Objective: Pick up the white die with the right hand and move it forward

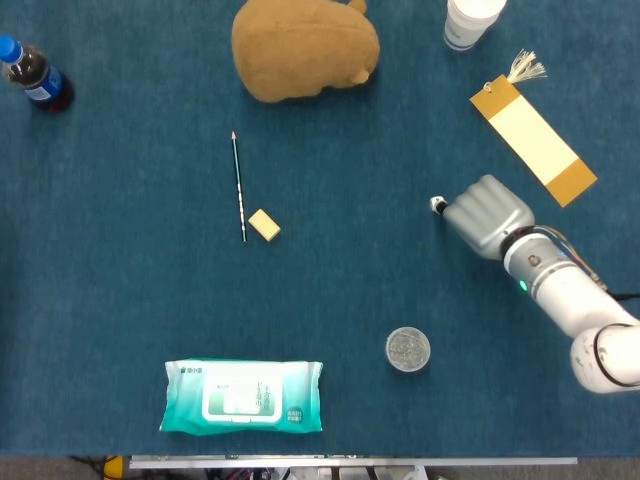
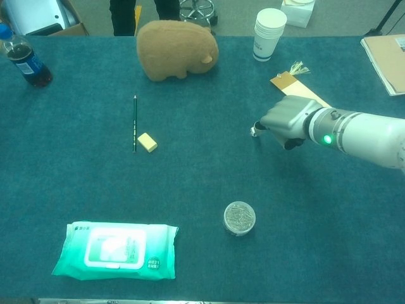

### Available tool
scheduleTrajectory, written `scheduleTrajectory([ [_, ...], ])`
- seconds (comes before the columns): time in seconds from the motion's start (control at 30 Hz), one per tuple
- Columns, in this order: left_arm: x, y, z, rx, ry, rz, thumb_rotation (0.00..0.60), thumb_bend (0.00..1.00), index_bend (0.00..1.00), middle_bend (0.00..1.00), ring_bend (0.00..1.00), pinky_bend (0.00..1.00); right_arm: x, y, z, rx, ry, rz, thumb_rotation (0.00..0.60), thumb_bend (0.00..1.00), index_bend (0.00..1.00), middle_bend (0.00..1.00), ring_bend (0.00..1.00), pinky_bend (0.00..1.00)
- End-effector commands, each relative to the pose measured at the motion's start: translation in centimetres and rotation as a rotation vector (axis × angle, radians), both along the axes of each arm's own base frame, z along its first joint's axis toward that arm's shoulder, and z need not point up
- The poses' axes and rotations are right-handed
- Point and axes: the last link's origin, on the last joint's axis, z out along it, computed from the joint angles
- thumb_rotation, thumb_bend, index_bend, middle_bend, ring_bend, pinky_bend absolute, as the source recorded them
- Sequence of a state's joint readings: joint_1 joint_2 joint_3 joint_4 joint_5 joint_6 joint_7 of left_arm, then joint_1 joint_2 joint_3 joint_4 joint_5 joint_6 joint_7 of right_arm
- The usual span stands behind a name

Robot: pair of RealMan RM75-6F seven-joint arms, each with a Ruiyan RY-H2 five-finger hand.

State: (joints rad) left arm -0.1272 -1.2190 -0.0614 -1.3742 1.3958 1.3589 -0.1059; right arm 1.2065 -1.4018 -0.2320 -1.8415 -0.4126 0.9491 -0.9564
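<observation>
The white die (image 1: 437, 204) shows as a small white cube with dark dots at the fingertips of my right hand (image 1: 488, 217), right of the table's middle. The hand's fingers are curled in and pinch the die at their tips. In the chest view the die (image 2: 255, 131) pokes out at the left end of the right hand (image 2: 288, 118), close above the blue cloth. Whether it touches the cloth is hard to tell. My left hand appears in neither view.
A bookmark with a tassel (image 1: 532, 140) lies just beyond the right hand, with a stack of white cups (image 1: 470, 20) further back. A round clear tub of metal pins (image 1: 408, 349) sits nearer the front. A brown plush toy (image 1: 303, 47), pencil (image 1: 238, 187), eraser (image 1: 264, 225), wipes pack (image 1: 242, 396) and cola bottle (image 1: 33, 76) lie to the left.
</observation>
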Motion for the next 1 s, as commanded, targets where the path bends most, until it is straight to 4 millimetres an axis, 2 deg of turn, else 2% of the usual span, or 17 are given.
scheduleTrajectory([
  [0.03,0.0,0.0,0.0,0.000,0.000,0.000,0.600,0.26,0.34,0.32,0.19,0.38,0.0,-0.1,0.0,-0.001,-0.003,0.000,0.600,1.00,0.22,1.00,1.00,1.00],
  [1.0,-0.4,-0.1,-0.2,-0.006,-0.005,0.010,0.600,0.26,0.34,0.32,0.19,0.38,-0.3,-1.9,0.1,-0.090,-0.060,0.010,0.600,1.00,0.22,1.00,1.00,1.00],
])
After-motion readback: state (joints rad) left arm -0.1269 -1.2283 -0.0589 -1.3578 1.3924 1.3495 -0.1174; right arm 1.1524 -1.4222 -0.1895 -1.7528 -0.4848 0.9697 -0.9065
